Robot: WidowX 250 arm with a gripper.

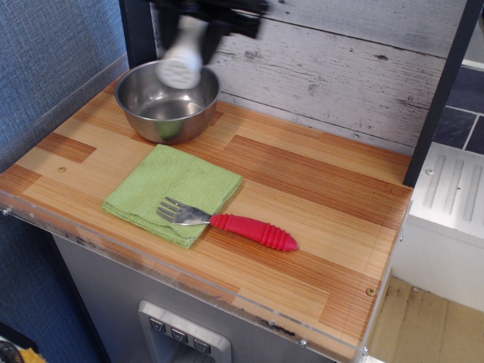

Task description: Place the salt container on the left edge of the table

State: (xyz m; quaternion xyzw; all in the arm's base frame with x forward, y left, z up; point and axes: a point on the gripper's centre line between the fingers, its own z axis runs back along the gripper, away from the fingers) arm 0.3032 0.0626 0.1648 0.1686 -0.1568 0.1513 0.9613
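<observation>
From my one camera, I've got the gripper (198,17) at the top left of frame, motion-blurred, clamped on the salt container (181,53). It hangs tilted in the air above the steel bowl (166,98) at the table's (318,227) upper-left corner.

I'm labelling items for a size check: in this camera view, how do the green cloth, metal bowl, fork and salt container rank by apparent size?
Largest to smallest:
1. green cloth
2. metal bowl, close to the cloth
3. fork
4. salt container, blurred, held in the air by the gripper, so less certain
</observation>
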